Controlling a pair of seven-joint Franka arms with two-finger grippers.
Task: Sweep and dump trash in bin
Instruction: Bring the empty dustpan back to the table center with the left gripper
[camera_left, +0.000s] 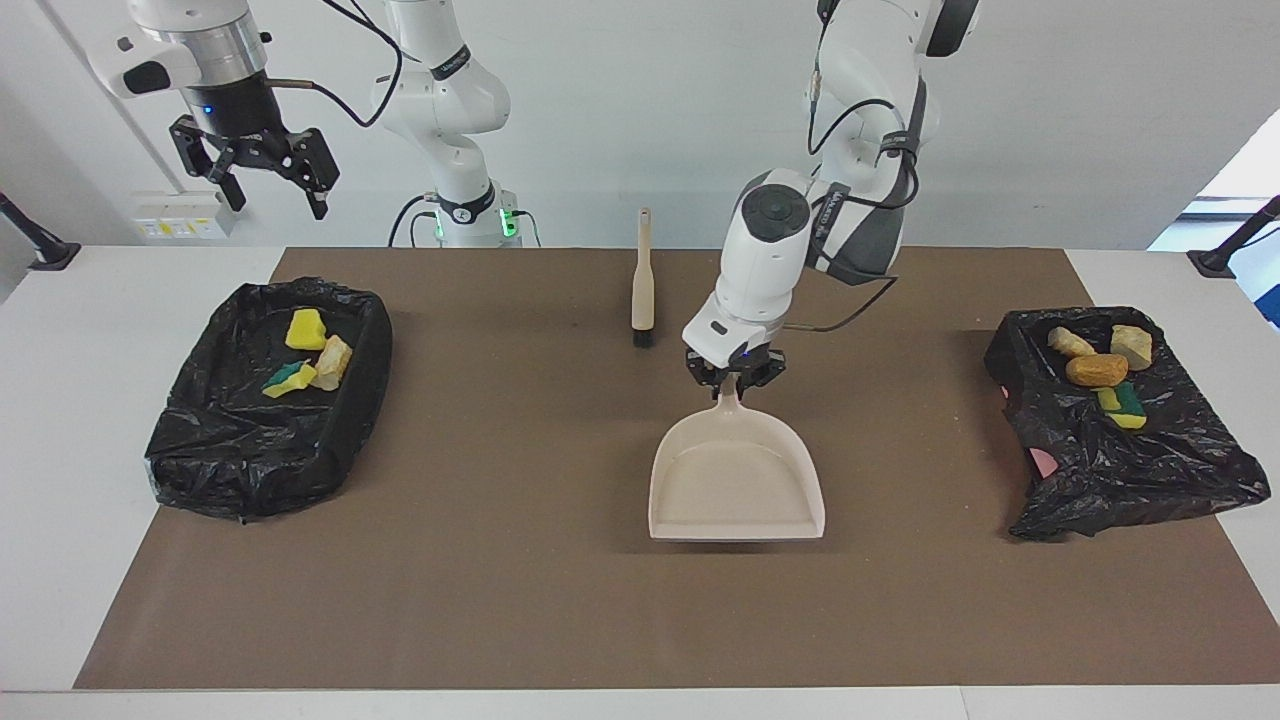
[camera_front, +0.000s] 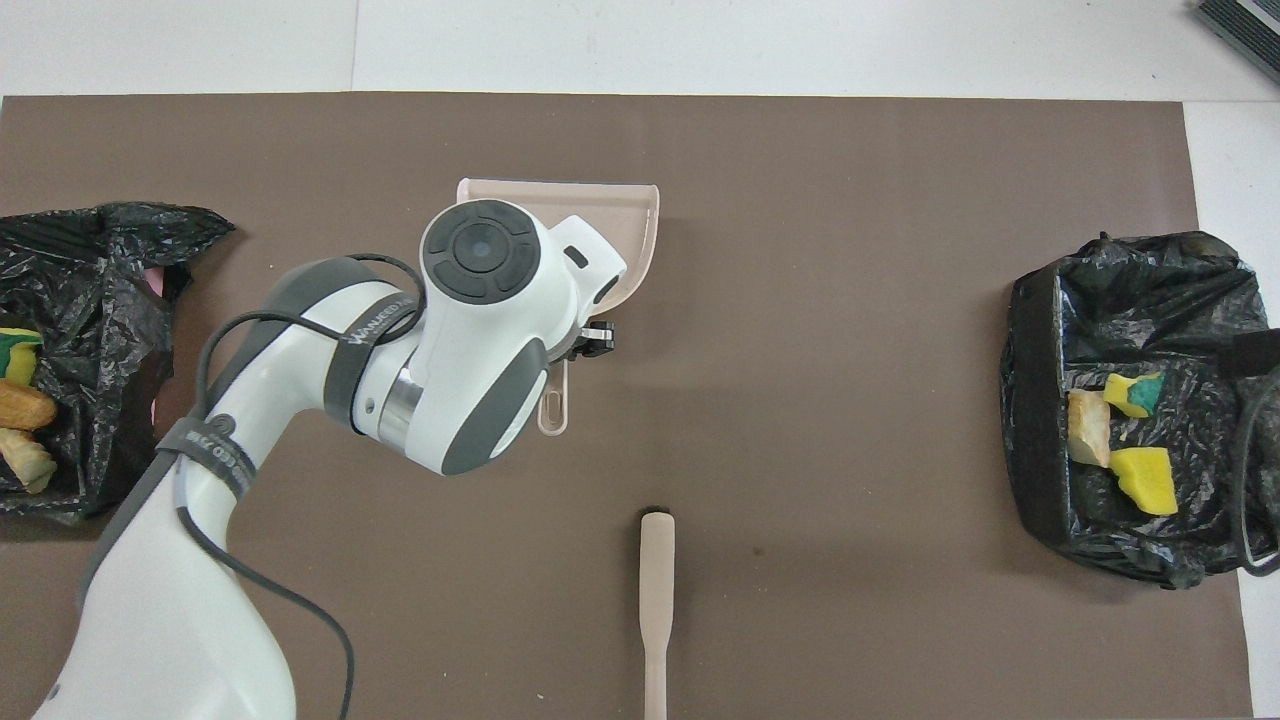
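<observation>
- While no chunk lies loose on the brown mat, the trash sits in two bins: three torn sponge chunks (camera_left: 308, 355), yellow, beige and green-backed, rest inside the black-bag-lined bin (camera_left: 200, 440) toward the right arm's end of the tabletop (camera_left: 60, 450).
- Four more foam chunks (camera_left: 1100, 368), beige, orange-brown and green-backed yellow, lie in the second black-bag-lined bin (camera_left: 1150, 470) toward the left arm's end.
- Between the bins, the pale pink plastic dustpan (camera_left: 737, 470) is held above the brown mat (camera_left: 500, 560), its pan empty and its handle pointing toward the robots.
- Over that handle, the left gripper (camera_left: 738, 381) is raised a little above the mat, its fingers pinching the handle.
- Nearer to the robots than the dustpan, the beige-handled brush with dark bristles (camera_left: 643, 285) lies on the mat, touched by nothing.
- High over the right arm's end, above the bin there, the right gripper (camera_left: 262, 170) waits with its fingers spread.
</observation>
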